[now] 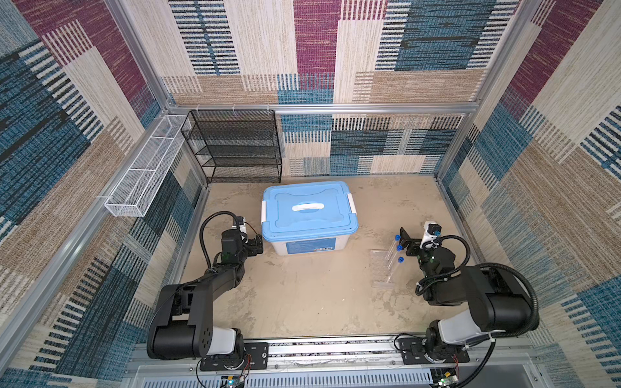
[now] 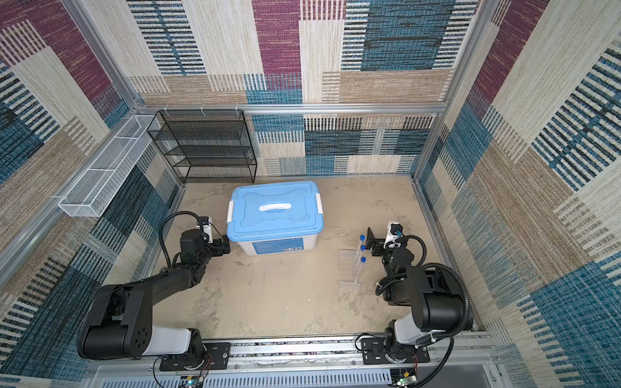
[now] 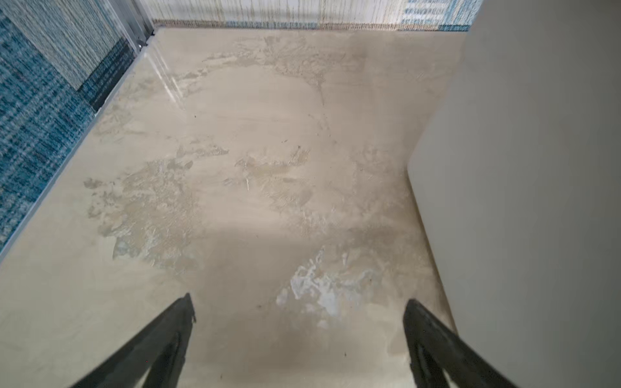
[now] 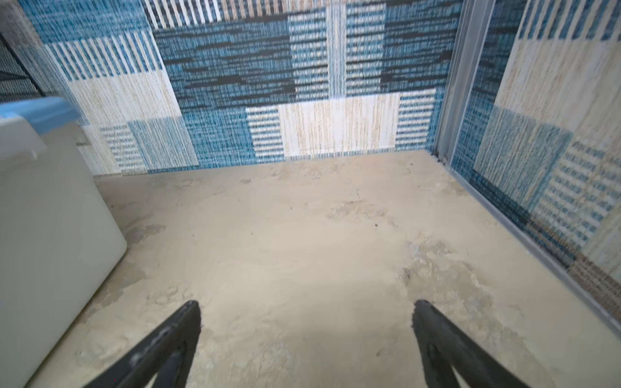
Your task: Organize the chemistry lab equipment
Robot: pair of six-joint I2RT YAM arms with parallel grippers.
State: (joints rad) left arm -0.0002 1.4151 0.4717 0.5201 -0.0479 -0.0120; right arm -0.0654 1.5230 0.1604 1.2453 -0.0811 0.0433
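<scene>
Test tubes (image 1: 394, 258), three, long, clear, blue-capped: standing tilted in a clear tube rack (image 1: 381, 268) on the counter (image 1: 302, 295), right of centre in both top views. Judged light, stiff, smooth-walled and breakable; likely to slip under a hard pinch. Best taken on the upper shaft just under the cap, jaws across the tube, and lifted along its own lean so the rack does not tip.

Tube rack: transparent, hard to read against the counter; judged light and apt to slide if a tube drags.

Right gripper (image 1: 405, 240): just beside the farthest cap, jaws spread wide and holding nothing; whether it touches the cap cannot be told. Its wrist view shows only bare counter between the fingertips (image 4: 191, 312), the tubes out of frame. Arm folded, elbow high, forearm reaching inward.

Left gripper (image 1: 258, 243): released, empty, close against the white bin (image 1: 309, 247) below its blue lid (image 1: 309, 211); arm stretched forward.

Black mesh shelf (image 1: 235, 147) and white wire basket (image 1: 144, 171): at the back left, almost touching.
</scene>
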